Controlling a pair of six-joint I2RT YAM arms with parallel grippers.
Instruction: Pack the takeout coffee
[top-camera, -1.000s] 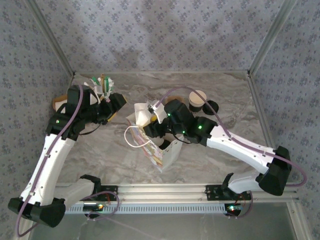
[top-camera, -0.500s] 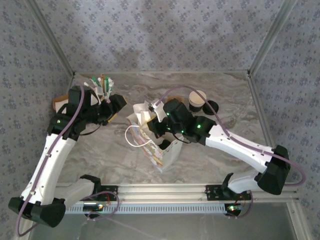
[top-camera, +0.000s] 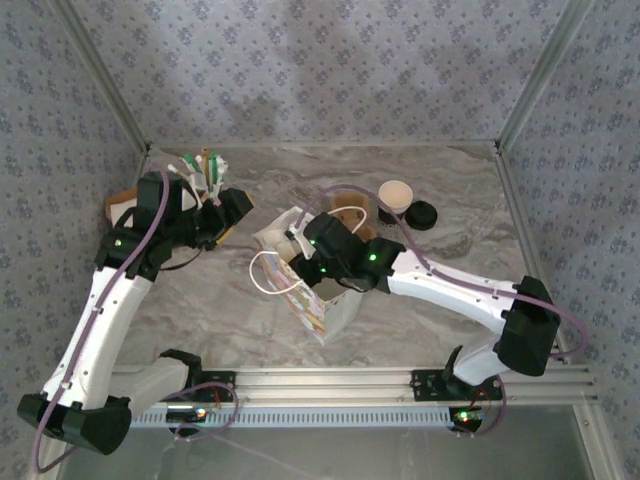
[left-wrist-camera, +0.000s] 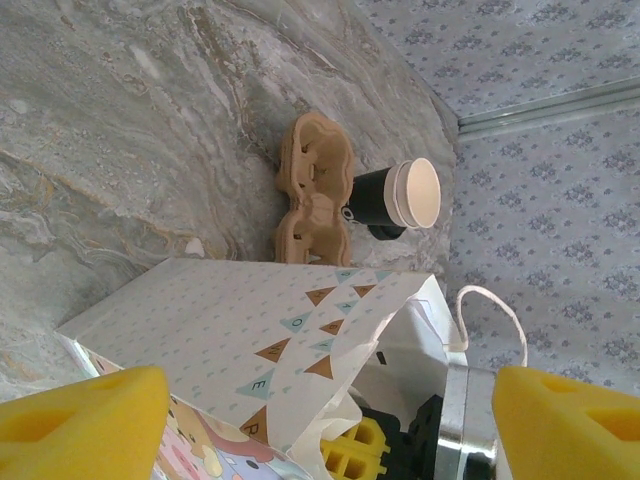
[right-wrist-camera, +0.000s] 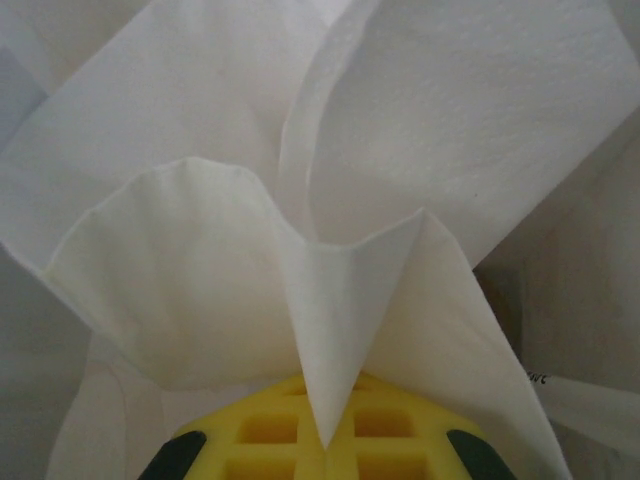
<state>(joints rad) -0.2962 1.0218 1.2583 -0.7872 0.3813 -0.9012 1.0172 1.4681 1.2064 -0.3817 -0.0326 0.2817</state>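
We start with the marble table (top-camera: 450, 270), which carries everything. The right arm (top-camera: 450, 290) lies long and low over it, running from its base at the near right to the centre, with the wrist bent down into the mouth of the white bag (top-camera: 335, 305). The left arm (top-camera: 100, 310) rises from the near left corner, elbow folded, with its forearm turned toward the middle of the table.

The bag stands upright, mouth open and facing up, and we see bunting printed on its outer face from the left wrist. The right gripper (right-wrist-camera: 325, 440) is closed tight, with a fold of a white paper napkin pinched between its yellow pads (right-wrist-camera: 270, 430). The left gripper (top-camera: 228, 212) hangs spread wide with nothing between its yellow fingers (left-wrist-camera: 80, 420), looking toward the bag.

Behind the bag sits the brown cup carrier (top-camera: 347, 214). The takeout coffee (top-camera: 395, 193) stands just beside it, toward the far right and well outside the bag. Its top is uncovered, and its black lid (top-camera: 421, 214) lies on the table just beside it.
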